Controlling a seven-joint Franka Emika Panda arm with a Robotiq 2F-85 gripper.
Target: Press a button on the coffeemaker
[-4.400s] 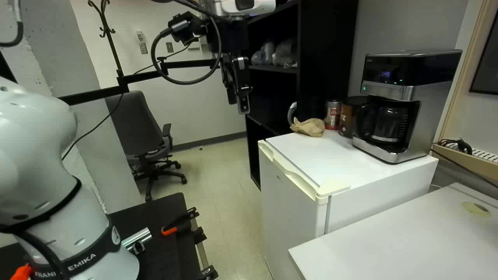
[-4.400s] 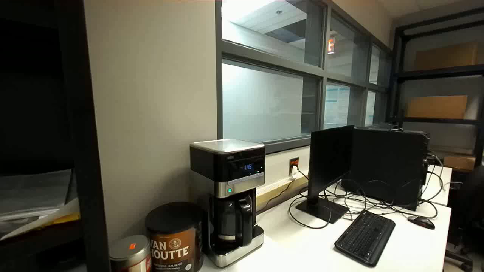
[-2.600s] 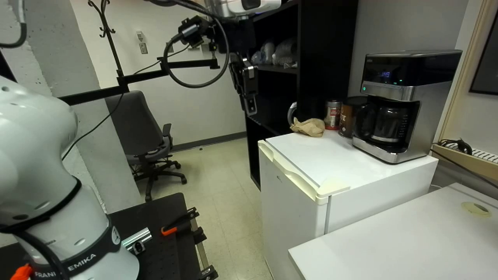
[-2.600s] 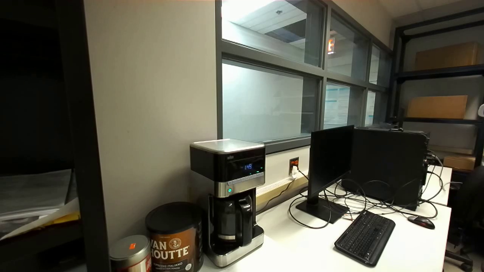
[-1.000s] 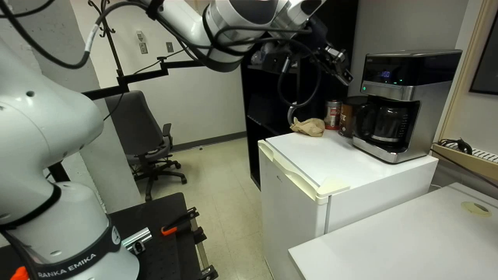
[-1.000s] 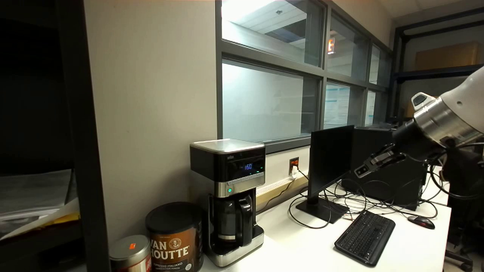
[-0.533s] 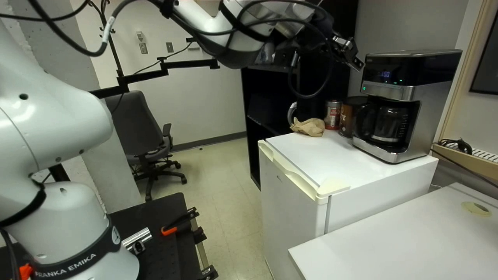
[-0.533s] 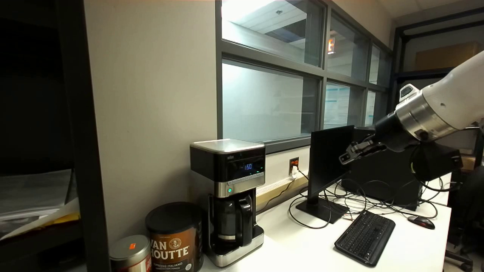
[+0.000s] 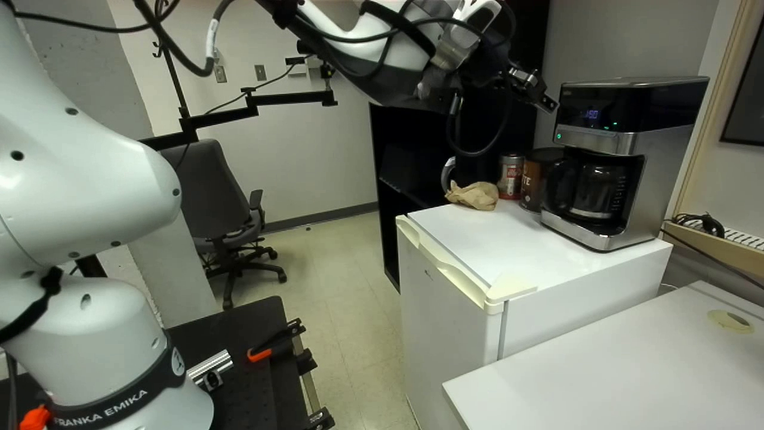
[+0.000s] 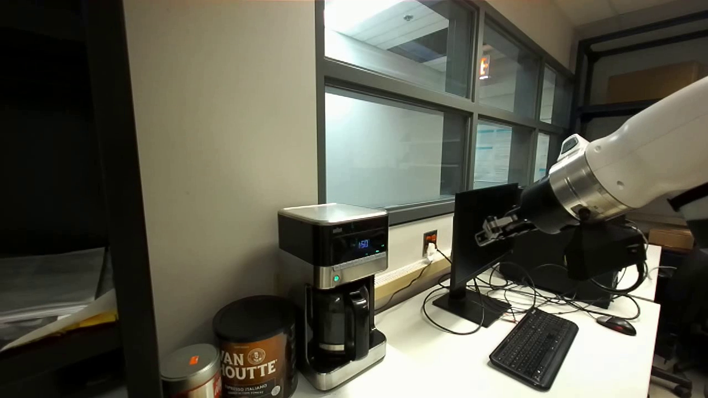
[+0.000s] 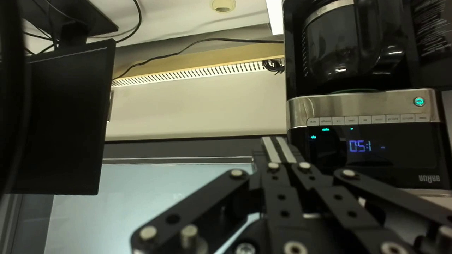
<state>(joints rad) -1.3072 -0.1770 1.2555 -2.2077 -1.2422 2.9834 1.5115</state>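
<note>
The coffeemaker point(image 9: 632, 141) stands upright at the right end of the little white fridge point(image 9: 489, 239), its carafe point(image 9: 597, 191) seated inside and its clock point(image 9: 591, 114) showing 1:50 in blue. Below the clock a round button point(image 10: 336, 278) glows green. The white arm point(image 9: 77, 179) leans in from the left, and I can see the claw point(image 11: 279, 150) clenched, its two fingers point(image 11: 270, 150) lying side by side in the wrist view with a thin dark line between them. In an exterior view its tips seem to reach right up to the machine's upper front, yet where the black monitor point(image 10: 481, 243) stands behind them a clear gap shows, so claw and coffeemaker are apart. Just left of the machine sits a brown coffee tub point(image 10: 257, 354), then a red and silver can point(image 9: 510, 177), then some crumpled brown paper point(image 9: 474, 194) toward the fridge's far left. Off to the right is a white desk point(image 10: 597, 367) with the monitor, a keyboard point(image 10: 534, 348) and, farther right, a mouse point(image 10: 616, 325). Away at the left, a dark office chair point(image 9: 206, 191) faces the room's pale far wall point(image 9: 322, 161)
</note>
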